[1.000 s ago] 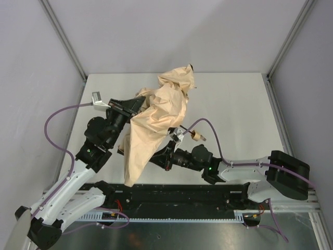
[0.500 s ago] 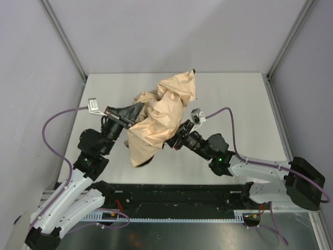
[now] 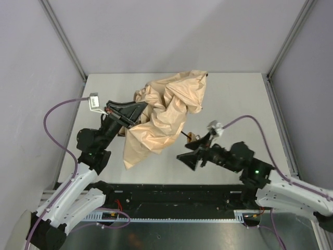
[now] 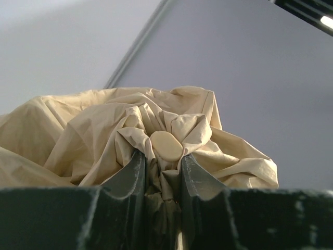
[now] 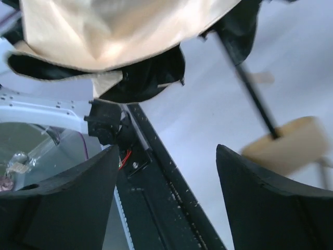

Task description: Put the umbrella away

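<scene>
The umbrella (image 3: 167, 112) hangs as a crumpled tan canopy over the middle of the table. My left gripper (image 3: 136, 110) is shut on its top, with bunched fabric between the fingers (image 4: 134, 174) just below the pale round cap (image 4: 166, 146). A thin black shaft (image 5: 251, 89) runs down from the canopy (image 5: 119, 31) to the light wooden handle (image 3: 193, 137), which is well above the tabletop. My right gripper (image 3: 190, 156) is open and holds nothing. It sits just in front of the handle (image 5: 291, 147), which lies beside the right finger (image 5: 260, 192).
A black rail (image 3: 177, 195) with wiring runs along the table's near edge, close under my right gripper (image 5: 166, 152). Grey walls and metal frame posts (image 3: 65, 39) enclose the white table (image 3: 234, 99). Purple cables (image 3: 52, 117) loop off both wrists.
My right gripper has opened and drawn back from under the canopy, toward the near right. The canopy has stayed in about the same place, still held by the left gripper.
</scene>
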Controlling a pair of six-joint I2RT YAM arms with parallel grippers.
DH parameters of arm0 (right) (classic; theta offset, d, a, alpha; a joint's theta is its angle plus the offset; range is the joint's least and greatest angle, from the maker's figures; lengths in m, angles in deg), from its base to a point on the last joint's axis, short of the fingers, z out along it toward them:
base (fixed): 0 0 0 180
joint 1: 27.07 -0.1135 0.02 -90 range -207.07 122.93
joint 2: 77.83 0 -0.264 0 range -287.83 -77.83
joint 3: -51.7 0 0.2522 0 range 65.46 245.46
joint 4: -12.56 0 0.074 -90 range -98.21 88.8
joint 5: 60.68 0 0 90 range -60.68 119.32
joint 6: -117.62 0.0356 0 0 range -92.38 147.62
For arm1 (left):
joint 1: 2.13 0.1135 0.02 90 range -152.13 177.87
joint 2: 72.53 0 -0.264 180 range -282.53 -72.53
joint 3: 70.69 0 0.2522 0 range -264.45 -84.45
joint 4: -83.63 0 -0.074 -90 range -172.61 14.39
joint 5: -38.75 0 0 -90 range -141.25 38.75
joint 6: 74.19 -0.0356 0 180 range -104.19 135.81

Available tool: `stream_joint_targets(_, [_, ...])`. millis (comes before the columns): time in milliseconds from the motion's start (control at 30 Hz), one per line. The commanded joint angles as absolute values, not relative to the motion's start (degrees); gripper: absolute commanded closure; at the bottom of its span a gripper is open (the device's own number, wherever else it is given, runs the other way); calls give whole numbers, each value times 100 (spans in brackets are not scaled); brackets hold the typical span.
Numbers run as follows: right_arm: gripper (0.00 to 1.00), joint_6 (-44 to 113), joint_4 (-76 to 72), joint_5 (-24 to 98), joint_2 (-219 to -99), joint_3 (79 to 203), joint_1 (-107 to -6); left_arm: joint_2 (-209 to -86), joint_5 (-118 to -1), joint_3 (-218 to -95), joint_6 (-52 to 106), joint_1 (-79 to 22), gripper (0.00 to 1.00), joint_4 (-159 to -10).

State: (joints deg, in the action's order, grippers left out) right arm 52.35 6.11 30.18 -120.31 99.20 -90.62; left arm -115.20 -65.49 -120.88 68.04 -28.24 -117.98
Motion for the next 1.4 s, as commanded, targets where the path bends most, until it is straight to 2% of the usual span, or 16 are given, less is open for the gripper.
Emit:
stream_joint_targets(0, [18,5290,-62,3637,-10940,9948,-8155,-11642,-7678,-12175,6717,-2722,100,-13302])
stream_joint_targets(133, [14,6109,1104,5389,-11113,9960,-6640,-11679,-8080,-12186,6788,-2714,100,-13635])
stream_joint_targets(233, [14,7349,2884,6782,-11759,9921,-5795,-11649,-8227,-12204,6842,-2718,100,-13711])
stream_joint_targets(333, [15,8015,4314,7386,-12278,9906,-5778,-11596,-8215,-12180,6856,-2717,100,-13732])
stream_joint_targets(467, [18,7828,4909,7439,-12578,9842,-6314,-11605,-8148,-12164,6882,-2718,100,-13751])
stream_joint_targets(700, [54,7278,5712,6762,-12570,9651,-7243,-11602,-7698,-12088,6702,-2718,100,-13790])
stream_joint_targets(733, [63,7103,5718,6706,-12532,9641,-7361,-11603,-7576,-12081,6669,-2718,100,-13789])
stream_joint_targets(800, [87,6886,5701,6653,-12475,9645,-7491,-11579,-7221,-12017,6626,-2718,100,-13789])
stream_joint_targets(833, [93,6836,5669,6625,-12454,9647,-7564,-11556,-7012,-11980,6591,-2718,100,-13793])
stream_joint_targets(933, [99,6605,5490,6643,-12394,9649,-8000,-11518,-6438,-11904,6295,-2718,100,-13789])
stream_joint_targets(1067, [100,5787,4885,6317,-12496,9696,-9431,-11615,-5736,-11888,5973,-2722,100,-13791])
stream_joint_targets(1100, [96,5588,4672,6083,-12561,9717,-9765,-11644,-5610,-11902,5961,-2720,100,-13790])
stream_joint_targets(1233, [70,5445,3880,5005,-12705,9770,-10159,-11699,-5481,-11931,5999,-2718,100,-13797])
stream_joint_targets(1300, [52,5595,3585,4621,-12606,9776,-9988,-11660,-5512,-11901,6037,-2718,100,-13798])
stream_joint_targets(1367, [40,5808,3374,4457,-12472,9780,-9684,-11613,-5551,-11843,6066,-2718,100,-13793])
